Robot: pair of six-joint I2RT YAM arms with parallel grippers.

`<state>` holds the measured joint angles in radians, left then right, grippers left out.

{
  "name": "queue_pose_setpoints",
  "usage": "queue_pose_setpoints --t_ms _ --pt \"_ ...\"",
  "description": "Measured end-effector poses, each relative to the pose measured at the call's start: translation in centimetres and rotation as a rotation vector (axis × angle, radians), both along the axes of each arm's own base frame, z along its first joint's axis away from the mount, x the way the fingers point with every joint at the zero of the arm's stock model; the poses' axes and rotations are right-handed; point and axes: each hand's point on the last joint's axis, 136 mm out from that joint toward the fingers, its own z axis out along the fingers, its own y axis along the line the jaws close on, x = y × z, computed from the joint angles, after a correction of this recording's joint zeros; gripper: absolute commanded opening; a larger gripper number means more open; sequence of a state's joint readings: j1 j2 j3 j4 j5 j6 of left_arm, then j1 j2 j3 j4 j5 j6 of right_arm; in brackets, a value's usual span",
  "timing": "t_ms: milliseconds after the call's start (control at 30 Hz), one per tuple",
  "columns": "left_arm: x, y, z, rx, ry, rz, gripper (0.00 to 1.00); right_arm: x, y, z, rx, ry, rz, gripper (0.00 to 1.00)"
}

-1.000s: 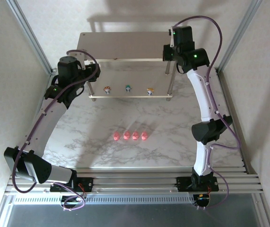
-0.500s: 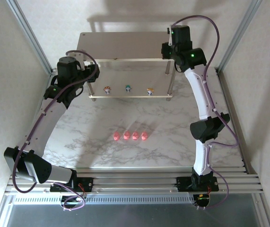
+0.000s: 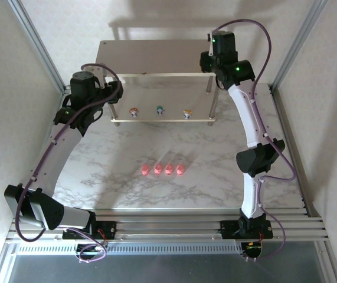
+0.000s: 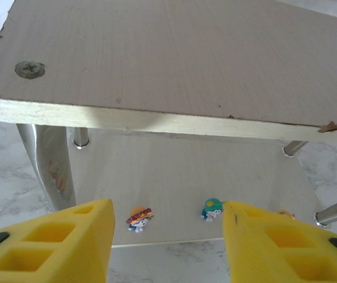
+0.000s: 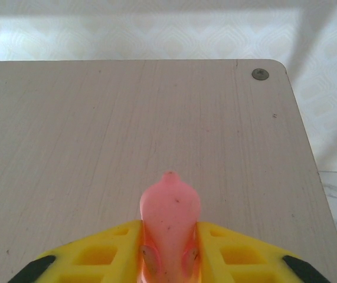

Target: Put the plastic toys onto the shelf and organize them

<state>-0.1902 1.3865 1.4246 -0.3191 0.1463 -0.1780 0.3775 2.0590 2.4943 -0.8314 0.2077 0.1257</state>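
The shelf [image 3: 156,56] stands at the back of the table. Three pale figurines stand in a row on its lower board: dark red top [image 3: 134,112] [image 4: 138,217], teal [image 3: 160,109] [image 4: 212,209], orange [image 3: 187,113]. Several pink toys [image 3: 163,170] lie in a row mid-table. My right gripper [image 5: 169,229] [image 3: 208,60] is over the right end of the top board [image 5: 127,130], shut on a pink toy [image 5: 170,203] whose tip points at the board. My left gripper [image 4: 168,242] [image 3: 118,92] hovers open at the shelf's left front, with nothing between its fingers.
The shelf's silver legs [image 4: 47,171] stand close to my left gripper. Metal frame posts [image 3: 35,41] rise at the table's back corners, and walls close in both sides. The marble tabletop [image 3: 215,171] lies bare around the pink row.
My right gripper has shifted slightly back and left over the shelf's top board with the pink toy. The left arm has barely moved.
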Motion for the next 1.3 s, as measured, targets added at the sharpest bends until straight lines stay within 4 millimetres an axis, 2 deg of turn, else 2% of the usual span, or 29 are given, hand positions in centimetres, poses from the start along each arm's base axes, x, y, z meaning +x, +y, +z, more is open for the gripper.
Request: queue_pose_setpoints --t_ms 300,400,667,800,967,1100,1200,1300 --pt "0.0 0.4 0.1 0.002 -0.004 0.007 0.53 0.4 0.2 -0.1 0.009 -0.007 0.001 0.33" --pt "-0.1 0.4 0.2 0.002 -0.005 0.008 0.53 0.4 0.3 0.0 0.023 -0.008 0.002 0.38" --pt "-0.2 0.6 0.2 0.002 -0.005 0.01 0.53 0.6 0.7 -0.7 0.034 0.007 0.013 0.44" --pt "-0.2 0.6 -0.2 0.003 0.002 0.01 0.54 0.8 0.8 -1.1 0.037 0.015 0.012 0.53" --pt "-0.4 0.6 -0.4 0.007 0.004 0.005 0.6 0.8 1.0 -1.0 0.056 0.014 0.019 0.68" --pt "-1.1 0.4 -0.8 0.004 0.009 -0.019 0.61 0.9 1.2 -0.8 0.069 -0.007 0.026 0.76" --pt "-1.9 0.0 -1.5 -0.001 0.022 -0.046 0.61 0.5 1.0 -0.6 0.074 -0.019 0.027 0.8" --pt "-3.0 -0.3 -2.9 -0.01 0.045 -0.075 0.62 -0.8 0.5 0.4 0.085 -0.05 0.025 0.88"
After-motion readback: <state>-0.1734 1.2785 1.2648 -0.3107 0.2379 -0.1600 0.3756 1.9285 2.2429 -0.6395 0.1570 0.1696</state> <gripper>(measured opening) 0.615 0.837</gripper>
